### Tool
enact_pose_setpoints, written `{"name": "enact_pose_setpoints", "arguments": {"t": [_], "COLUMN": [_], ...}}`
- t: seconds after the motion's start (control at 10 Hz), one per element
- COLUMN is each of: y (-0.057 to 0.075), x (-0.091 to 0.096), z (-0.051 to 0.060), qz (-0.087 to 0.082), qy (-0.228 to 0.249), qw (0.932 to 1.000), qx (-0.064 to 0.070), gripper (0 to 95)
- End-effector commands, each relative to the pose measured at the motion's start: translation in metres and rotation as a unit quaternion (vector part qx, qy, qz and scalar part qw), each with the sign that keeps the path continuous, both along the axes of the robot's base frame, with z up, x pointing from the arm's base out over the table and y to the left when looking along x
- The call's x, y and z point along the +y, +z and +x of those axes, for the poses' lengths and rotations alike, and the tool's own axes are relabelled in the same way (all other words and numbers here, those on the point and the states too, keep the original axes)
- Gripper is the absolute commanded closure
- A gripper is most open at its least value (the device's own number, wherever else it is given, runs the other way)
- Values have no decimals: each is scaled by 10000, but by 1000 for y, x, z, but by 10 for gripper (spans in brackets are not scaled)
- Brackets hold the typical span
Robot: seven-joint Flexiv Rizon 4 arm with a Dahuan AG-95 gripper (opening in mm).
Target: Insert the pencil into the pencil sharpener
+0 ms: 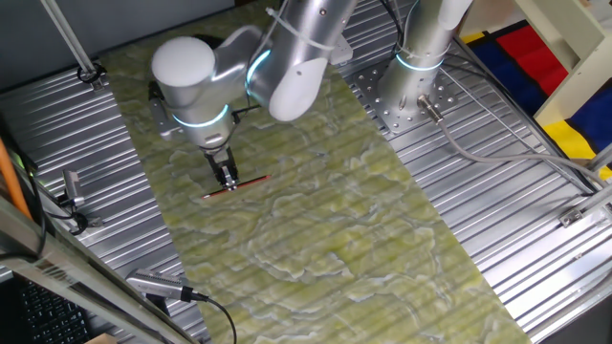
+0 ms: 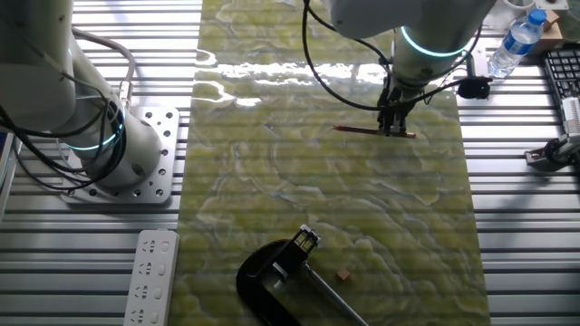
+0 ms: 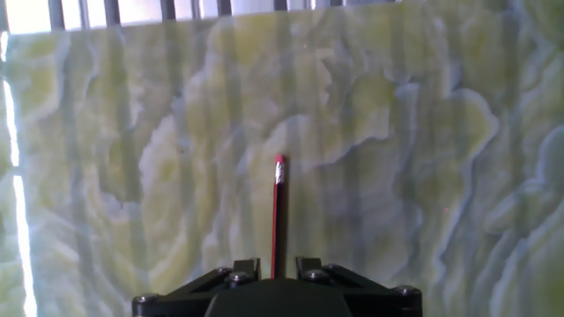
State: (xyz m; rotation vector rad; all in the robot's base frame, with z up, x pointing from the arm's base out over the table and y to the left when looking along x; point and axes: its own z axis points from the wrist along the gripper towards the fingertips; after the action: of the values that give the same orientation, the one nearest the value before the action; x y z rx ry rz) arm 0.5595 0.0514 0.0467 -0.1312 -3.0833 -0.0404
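Note:
The thin red-orange pencil [image 1: 253, 181] lies level at the mat's surface on the green marbled mat [image 1: 363, 239]. My gripper [image 1: 228, 182] comes straight down on it, and its fingers sit close on both sides of the shaft, not yet shut on the pencil. In the other fixed view, the gripper [image 2: 395, 131] is around the pencil [image 2: 358, 130] near one end. In the hand view, the pencil [image 3: 278, 211] runs straight out from between the fingers [image 3: 248, 267], eraser end far. The glossy black clamp [image 2: 263, 272] sits at the mat's opposite end, far from the gripper.
A white power strip [image 2: 149, 276] lies beside the clamp. A small tan block [image 2: 343, 273] sits on the mat near it. A second arm's base [image 2: 109, 154] stands on the metal table. A water bottle [image 2: 518, 41] and a keyboard [image 2: 562, 77] are behind the gripper.

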Motion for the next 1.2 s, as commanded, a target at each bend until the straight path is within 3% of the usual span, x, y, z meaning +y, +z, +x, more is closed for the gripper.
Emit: {"name": "enact_pose_setpoints", "arguments": {"t": [0.1, 0.9, 1.0, 1.2], "y": [-1, -1, -4, -9], "x": [0, 0, 0, 0], "z": [1, 1, 0, 0], "qz": [-6, -16, -36, -72], "qy": [54, 138, 139, 149], "qw": [10000, 9999, 9999, 9999], "qx": [-21, 51, 38, 23], "gripper": [570, 570, 760, 760]}}
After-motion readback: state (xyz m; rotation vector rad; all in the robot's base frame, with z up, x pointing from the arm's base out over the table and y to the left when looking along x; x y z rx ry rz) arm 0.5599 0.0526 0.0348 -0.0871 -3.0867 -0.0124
